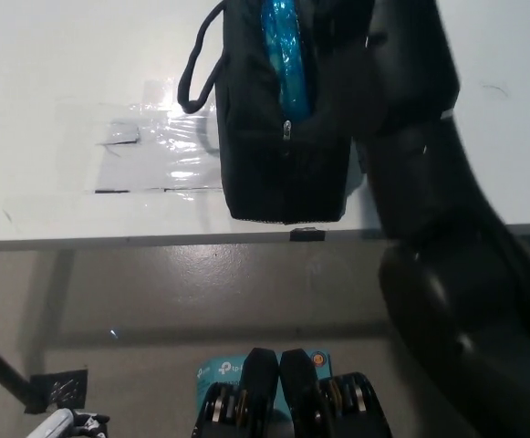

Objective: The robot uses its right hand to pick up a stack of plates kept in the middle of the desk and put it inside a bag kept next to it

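So the blue plates (281, 50) are sitting on edge in the open black bag (278, 137) on the bench (82, 82), long axis running away. Right arm (429, 182) reaches right beside it; robot hand hidden, can't tell its state.

Bench open on the left, crowded on the right

The black bag (283, 137) stands at the front edge of the white bench (64, 73), its loop handle (199, 68) sticking out to the left. The black right arm (429, 182) rises along the bag's right side and covers the bench there. Left of the bag lies only a flat clear plastic sheet (155, 146); the bench around and beyond it is bare.
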Motion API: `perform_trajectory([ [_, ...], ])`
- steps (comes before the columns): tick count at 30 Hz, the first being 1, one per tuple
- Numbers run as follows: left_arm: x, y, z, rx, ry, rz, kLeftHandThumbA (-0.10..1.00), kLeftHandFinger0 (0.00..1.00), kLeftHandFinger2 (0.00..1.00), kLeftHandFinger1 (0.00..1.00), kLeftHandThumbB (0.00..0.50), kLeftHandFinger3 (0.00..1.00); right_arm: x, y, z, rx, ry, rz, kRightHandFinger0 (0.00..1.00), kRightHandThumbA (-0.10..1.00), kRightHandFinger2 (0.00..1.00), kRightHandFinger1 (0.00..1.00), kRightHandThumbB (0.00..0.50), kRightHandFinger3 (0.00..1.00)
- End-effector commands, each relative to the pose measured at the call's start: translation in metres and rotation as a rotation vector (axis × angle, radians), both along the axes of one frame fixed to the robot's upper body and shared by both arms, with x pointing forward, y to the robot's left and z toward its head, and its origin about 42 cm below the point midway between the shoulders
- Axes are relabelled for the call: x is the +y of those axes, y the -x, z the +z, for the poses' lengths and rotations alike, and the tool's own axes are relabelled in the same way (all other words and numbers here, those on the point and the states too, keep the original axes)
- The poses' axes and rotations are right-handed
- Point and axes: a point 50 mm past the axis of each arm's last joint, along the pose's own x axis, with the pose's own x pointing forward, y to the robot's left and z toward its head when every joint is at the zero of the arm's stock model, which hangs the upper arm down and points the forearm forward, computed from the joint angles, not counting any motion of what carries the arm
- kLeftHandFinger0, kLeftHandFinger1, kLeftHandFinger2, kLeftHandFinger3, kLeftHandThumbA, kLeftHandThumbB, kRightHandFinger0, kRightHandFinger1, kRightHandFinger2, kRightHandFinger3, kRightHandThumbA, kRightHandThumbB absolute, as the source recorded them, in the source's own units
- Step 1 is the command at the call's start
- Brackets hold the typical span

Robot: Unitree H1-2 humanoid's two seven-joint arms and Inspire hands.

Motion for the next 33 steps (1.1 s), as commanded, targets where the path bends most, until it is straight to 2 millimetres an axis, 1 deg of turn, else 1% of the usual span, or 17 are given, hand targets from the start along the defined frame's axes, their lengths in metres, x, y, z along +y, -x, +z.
perform_trajectory([
  [1, 0.005, -0.001, 0.007, -0.026, -0.017, -0.004, -0.1, 0.79, 0.86, 0.84, 0.185, 0.88, 0.001, 0.026, 0.083, -0.132, 0.01, -0.017, 1.0, 1.0, 1.0, 1.0, 0.5, 1.0],
  [4, 0.006, 0.0, 0.006, -0.027, -0.013, -0.003, -0.1, 0.77, 0.86, 0.82, 0.182, 0.88, -0.011, 0.033, 0.077, -0.144, -0.116, 0.06, 1.0, 0.91, 1.0, 1.0, 0.479, 1.0],
  [6, 0.005, 0.001, 0.007, -0.025, -0.014, -0.004, -0.1, 0.78, 0.87, 0.83, 0.17, 0.88, -0.024, 0.05, 0.05, -0.169, -0.14, 0.1, 1.0, 0.9, 1.0, 1.0, 0.436, 1.0],
  [8, 0.006, 0.0, 0.007, -0.027, -0.017, -0.007, -0.1, 0.78, 0.87, 0.83, 0.169, 0.88, -0.025, 0.056, 0.044, -0.175, -0.137, 0.11, 1.0, 0.9, 1.0, 1.0, 0.433, 1.0],
  [11, 0.007, 0.001, 0.007, -0.031, -0.019, -0.009, -0.1, 0.77, 0.87, 0.83, 0.165, 0.87, -0.044, 0.09, -0.008, -0.187, -0.174, 0.198, 1.0, 0.78, 1.0, 1.0, 0.377, 1.0],
  [12, 0.007, 0.002, 0.007, -0.031, -0.018, -0.008, -0.1, 0.77, 0.87, 0.83, 0.165, 0.87, -0.043, 0.09, -0.008, -0.187, -0.172, 0.201, 1.0, 0.78, 1.0, 1.0, 0.377, 1.0],
  [14, 0.007, 0.003, 0.006, -0.032, -0.008, 0.002, -0.1, 0.79, 0.87, 0.84, 0.166, 0.88, -0.067, 0.127, -0.071, -0.177, -0.23, 0.246, 1.0, 0.66, 1.0, 1.0, 0.297, 1.0],
  [15, 0.007, 0.003, 0.005, -0.032, -0.007, 0.003, -0.1, 0.79, 0.88, 0.85, 0.166, 0.87, -0.068, 0.129, -0.073, -0.177, -0.232, 0.247, 1.0, 0.66, 1.0, 1.0, 0.296, 1.0],
  [16, 0.007, 0.002, 0.006, -0.034, -0.009, 0.001, -0.1, 0.79, 0.88, 0.85, 0.166, 0.87, -0.074, 0.135, -0.087, -0.185, -0.231, 0.249, 1.0, 0.62, 1.0, 1.0, 0.27, 1.0],
  [20, 0.007, 0.002, 0.008, -0.038, -0.019, -0.001, -0.1, 0.77, 0.87, 0.84, 0.169, 0.86, -0.109, 0.175, -0.166, -0.225, -0.219, 0.224, 1.0, 0.57, 1.0, 1.0, 0.217, 1.0],
  [22, 0.007, 0.002, 0.008, -0.037, -0.021, -0.001, -0.1, 0.77, 0.86, 0.84, 0.17, 0.86, -0.115, 0.181, -0.175, -0.228, -0.22, 0.223, 1.0, 0.55, 1.0, 1.0, 0.206, 1.0],
  [23, 0.008, 0.0, 0.01, -0.034, -0.018, 0.008, -0.1, 0.79, 0.86, 0.85, 0.173, 0.86, -0.128, 0.192, -0.199, -0.232, -0.238, 0.223, 1.0, 0.49, 1.0, 1.0, 0.179, 1.0],
  [25, 0.008, -0.001, 0.009, -0.036, -0.017, 0.005, -0.1, 0.81, 0.87, 0.86, 0.168, 0.87, -0.145, 0.206, -0.224, -0.208, -0.235, 0.212, 1.0, 0.44, 1.0, 1.0, 0.164, 1.0],
  [26, 0.008, 0.0, 0.009, -0.038, -0.016, 0.005, -0.1, 0.81, 0.87, 0.86, 0.168, 0.87, -0.158, 0.218, -0.243, -0.18, -0.247, 0.197, 1.0, 0.35, 1.0, 1.0, 0.17, 1.0],
  [28, 0.008, 0.0, 0.01, -0.04, -0.032, -0.005, -0.1, 0.82, 0.87, 0.86, 0.166, 0.87, -0.166, 0.225, -0.255, -0.161, -0.255, 0.191, 1.0, 0.32, 1.0, 1.0, 0.174, 1.0],
  [31, 0.012, -0.002, 0.013, -0.052, -0.023, 0.008, -0.1, 0.79, 0.86, 0.83, 0.166, 0.87, -0.183, 0.237, -0.295, -0.108, -0.237, 0.161, 1.0, 0.26, 1.0, 1.0, 0.166, 1.0],
  [33, 0.014, -0.001, 0.011, -0.052, -0.011, 0.011, -0.1, 0.79, 0.87, 0.83, 0.161, 0.87, -0.188, 0.242, -0.309, -0.082, -0.23, 0.149, 1.0, 0.24, 1.0, 1.0, 0.168, 1.0],
])
